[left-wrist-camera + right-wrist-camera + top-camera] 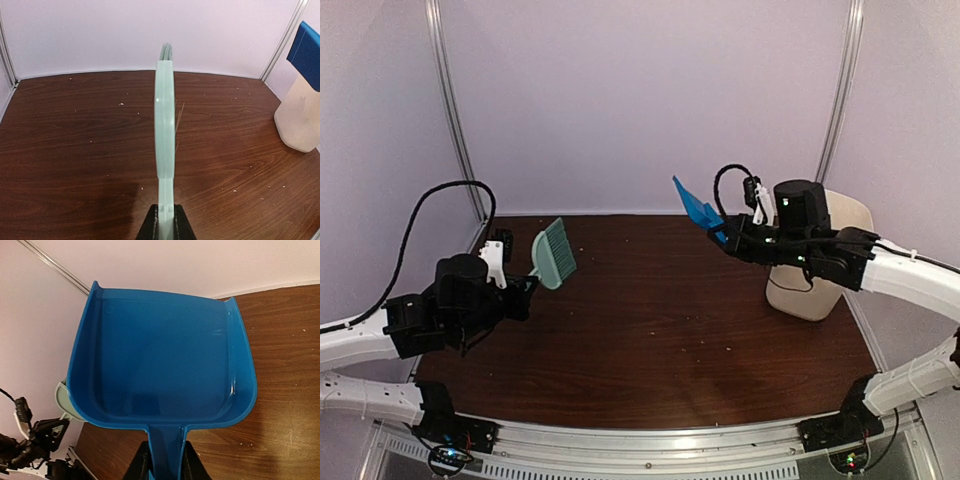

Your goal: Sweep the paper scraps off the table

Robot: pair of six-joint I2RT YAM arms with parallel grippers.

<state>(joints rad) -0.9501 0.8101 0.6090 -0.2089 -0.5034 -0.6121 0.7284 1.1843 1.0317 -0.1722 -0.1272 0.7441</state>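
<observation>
Counted: one table (660, 320), one mint-green brush (556, 253), one blue dustpan (696, 206), one beige bin (812, 298), two arms. Cannot tell where the scraps are; shows only tiny pale crumbs (121, 104) speckled over the dark wood. Reaches in low from the left edge with the left arm, forearm roughly level. Clamps the brush handle in the left gripper (527, 284), jaws shut tight against both sides of it in the wrist view. Holds the brush above the wood at the table's back left, head up and tilted toward the rear wall, bristles uppermost. Comes in from the right with the right arm, wrist passing in front of the bin at the table's right edge. Pinches the dustpan's handle in the right gripper (726, 238), jaws closed on it from either side. Holds the dustpan well above the table, just left of the bin, mouth tipped up toward the rear wall. Leaves brush and dustpan well apart, with the table's middle between them.
</observation>
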